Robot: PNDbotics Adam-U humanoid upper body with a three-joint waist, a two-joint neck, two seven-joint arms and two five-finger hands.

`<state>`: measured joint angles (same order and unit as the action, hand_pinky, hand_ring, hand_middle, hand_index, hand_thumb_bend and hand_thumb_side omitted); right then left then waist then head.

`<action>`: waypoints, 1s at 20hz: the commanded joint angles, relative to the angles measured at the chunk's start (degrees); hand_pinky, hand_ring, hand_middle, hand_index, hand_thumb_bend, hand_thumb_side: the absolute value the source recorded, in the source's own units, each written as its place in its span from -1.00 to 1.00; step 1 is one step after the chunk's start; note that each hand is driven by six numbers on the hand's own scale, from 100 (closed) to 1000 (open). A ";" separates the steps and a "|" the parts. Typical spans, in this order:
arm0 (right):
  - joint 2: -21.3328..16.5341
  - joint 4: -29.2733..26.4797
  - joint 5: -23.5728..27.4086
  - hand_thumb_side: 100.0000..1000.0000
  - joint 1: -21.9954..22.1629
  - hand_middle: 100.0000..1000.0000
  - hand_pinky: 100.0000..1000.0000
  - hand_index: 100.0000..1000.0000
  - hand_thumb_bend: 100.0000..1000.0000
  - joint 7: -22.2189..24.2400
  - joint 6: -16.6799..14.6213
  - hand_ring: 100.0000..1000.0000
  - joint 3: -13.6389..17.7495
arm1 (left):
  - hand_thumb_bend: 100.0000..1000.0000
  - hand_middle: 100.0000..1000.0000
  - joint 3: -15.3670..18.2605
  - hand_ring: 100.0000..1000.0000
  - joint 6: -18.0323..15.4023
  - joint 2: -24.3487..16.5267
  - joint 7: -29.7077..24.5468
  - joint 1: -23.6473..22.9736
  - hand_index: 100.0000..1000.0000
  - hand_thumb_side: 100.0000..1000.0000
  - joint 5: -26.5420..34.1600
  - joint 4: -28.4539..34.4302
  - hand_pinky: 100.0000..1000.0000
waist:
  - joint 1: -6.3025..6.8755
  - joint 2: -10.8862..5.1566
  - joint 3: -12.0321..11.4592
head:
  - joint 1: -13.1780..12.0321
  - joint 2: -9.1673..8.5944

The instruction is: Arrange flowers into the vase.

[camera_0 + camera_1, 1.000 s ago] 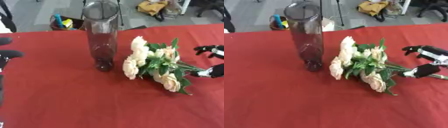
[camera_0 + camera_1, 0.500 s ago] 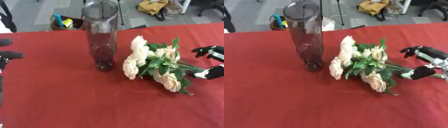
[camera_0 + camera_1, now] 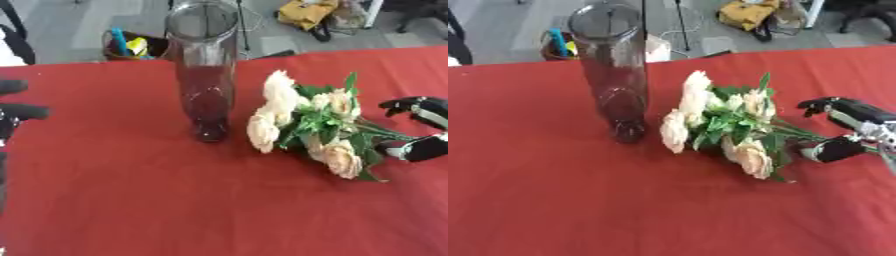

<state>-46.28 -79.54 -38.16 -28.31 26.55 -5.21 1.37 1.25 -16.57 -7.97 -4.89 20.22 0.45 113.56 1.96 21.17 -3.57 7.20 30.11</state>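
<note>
The right hand [image 3: 852,131] is being brought slightly closer to the stems, fingers [image 3: 820,104] spread apart. The flowers [image 3: 726,129] are lying mid-frame, stems toward it, blooms toward the vase [image 3: 612,75]; the left hand [image 3: 12,109] is being held far off.

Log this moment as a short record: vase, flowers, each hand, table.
vase: clear glass vase, upright, no flowers in it
flowers: bunch of cream roses lying on the cloth, right of the vase, blooms toward it, stems toward the right hand
right hand: right hand at the stem end, fingers spread around the stems, not closed
left hand: left hand at the left edge, away from the vase
table: red tablecloth
</note>
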 commanded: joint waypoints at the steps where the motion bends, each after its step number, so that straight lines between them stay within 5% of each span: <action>1: -2.05 -0.30 0.01 -0.36 -0.98 0.59 0.62 0.94 -0.26 0.96 -0.04 0.83 0.73 | -0.98 0.40 -0.58 0.14 -0.02 -0.42 -0.13 0.58 0.67 1.00 0.03 1.04 0.37 | -0.25 -1.01 0.06 | 0.03 -0.48; 15: -1.17 -2.71 2.11 -0.28 -0.86 0.20 0.34 0.73 -0.22 -5.96 -2.36 0.53 -0.15 | -0.98 0.40 -0.77 0.14 0.22 -0.14 -0.55 0.67 0.67 1.00 0.06 1.04 0.37 | -0.36 -0.54 -0.02 | 0.31 -0.96; 20: -1.24 -2.71 0.97 -0.34 -0.41 0.31 0.40 0.76 -0.30 -5.97 -2.41 0.59 -0.78 | -0.98 0.40 -0.72 0.14 0.23 -0.10 -0.67 0.68 0.67 1.00 0.01 1.04 0.37 | -0.43 -0.39 -0.16 | 0.33 -1.00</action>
<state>-46.08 -81.15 -36.79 -28.20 20.66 -7.57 0.29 0.92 -16.30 -7.94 -5.32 20.25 0.45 113.56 1.76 21.81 -3.68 7.43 29.68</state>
